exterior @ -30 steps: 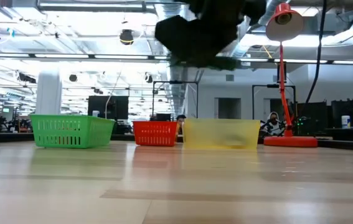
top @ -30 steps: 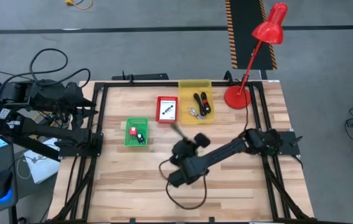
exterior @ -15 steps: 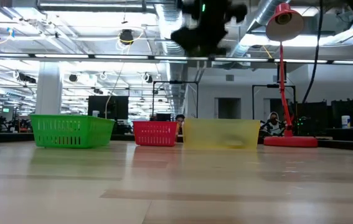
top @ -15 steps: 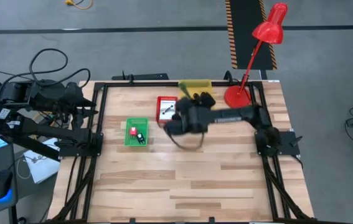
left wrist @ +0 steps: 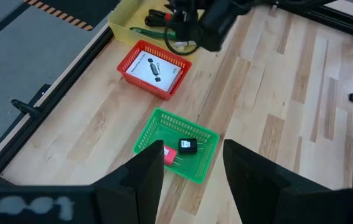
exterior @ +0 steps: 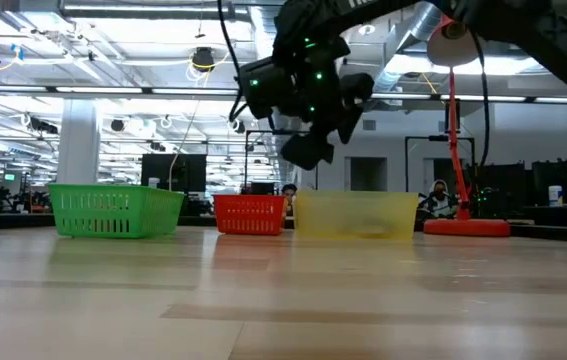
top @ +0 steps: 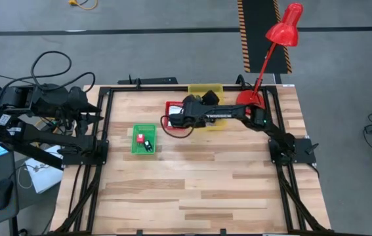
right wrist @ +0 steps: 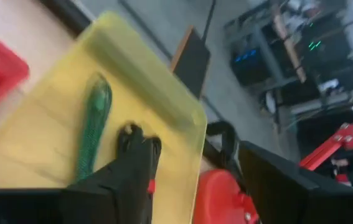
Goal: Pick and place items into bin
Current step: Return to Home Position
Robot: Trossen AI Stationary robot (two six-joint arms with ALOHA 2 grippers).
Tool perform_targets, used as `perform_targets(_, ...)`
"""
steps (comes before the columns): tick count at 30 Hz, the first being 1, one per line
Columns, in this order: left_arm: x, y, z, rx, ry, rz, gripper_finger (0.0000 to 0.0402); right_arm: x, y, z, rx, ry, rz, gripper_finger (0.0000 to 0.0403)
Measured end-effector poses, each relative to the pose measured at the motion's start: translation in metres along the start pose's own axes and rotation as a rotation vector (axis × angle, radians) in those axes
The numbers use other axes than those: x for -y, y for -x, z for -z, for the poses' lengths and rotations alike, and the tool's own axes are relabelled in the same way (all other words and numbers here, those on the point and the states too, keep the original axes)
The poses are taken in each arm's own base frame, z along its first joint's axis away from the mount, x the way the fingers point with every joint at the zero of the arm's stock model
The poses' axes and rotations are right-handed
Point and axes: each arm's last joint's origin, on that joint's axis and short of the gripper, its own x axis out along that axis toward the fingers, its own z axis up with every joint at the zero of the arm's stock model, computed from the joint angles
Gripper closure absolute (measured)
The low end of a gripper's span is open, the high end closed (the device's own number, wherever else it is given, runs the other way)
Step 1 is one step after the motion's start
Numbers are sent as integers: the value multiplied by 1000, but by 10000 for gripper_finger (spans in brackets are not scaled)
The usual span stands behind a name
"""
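Observation:
The yellow bin stands at the far edge and holds a thin green piece and a black cable bundle with a red band, both lying on its floor. My right gripper hovers open above this bin, with nothing between its fingers. A red basket left of the bin holds a white printed card. A green basket holds a small red piece and a small black one. My left gripper waits open beyond the table's left edge.
The red desk lamp's base stands just right of the yellow bin, and its stem slants up behind it. My right arm's own black cable loop hangs over the red basket's near side. Black frame rails border the table. Bare wood fills the near half.
My right gripper has swung from the table's middle toward the far edge, and now stands over the yellow bin and the red basket. In the low view it has come down from the picture's top. The arm's cable loop has trailed along with it.

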Motion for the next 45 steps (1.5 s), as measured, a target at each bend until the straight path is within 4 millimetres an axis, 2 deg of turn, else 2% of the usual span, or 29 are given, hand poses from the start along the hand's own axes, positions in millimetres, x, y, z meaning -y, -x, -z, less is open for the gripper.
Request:
perform_targets(4,0,0,0,0,0,0,248,-1,15,2,134,-104,65,151)
perform_targets(10,0,0,0,0,0,0,248,25,72,7,450,-311,103,148)
perform_targets(13,0,0,0,0,0,0,248,31,97,16,475,-257,58,148)
perform_targets(17,0,0,0,0,0,0,248,31,125,32,422,-101,-61,148)
perform_targets(21,0,0,0,0,0,0,248,18,151,48,376,28,-236,148)
perform_targets(25,0,0,0,0,0,0,248,-2,183,55,423,169,-497,148)
perform_targets(27,0,0,0,0,0,0,248,-14,200,53,481,272,-724,148)
perform_targets(30,0,0,0,0,0,0,248,-35,221,47,686,437,-1135,148)
perform_targets(32,0,0,0,0,0,0,248,-39,231,44,799,470,-1327,148)
perform_targets(34,0,0,0,0,0,0,248,-38,236,40,846,468,-1421,148)
perform_targets(38,0,0,0,0,0,0,248,-37,242,37,900,423,-1475,148)
perform_targets(41,0,0,0,0,0,0,248,-34,263,36,1054,371,-1619,148)
perform_targets(43,0,0,0,0,0,0,248,-44,276,41,1167,382,-1723,148)
perform_targets(45,0,0,0,0,0,0,248,-53,282,53,1209,447,-1780,148)
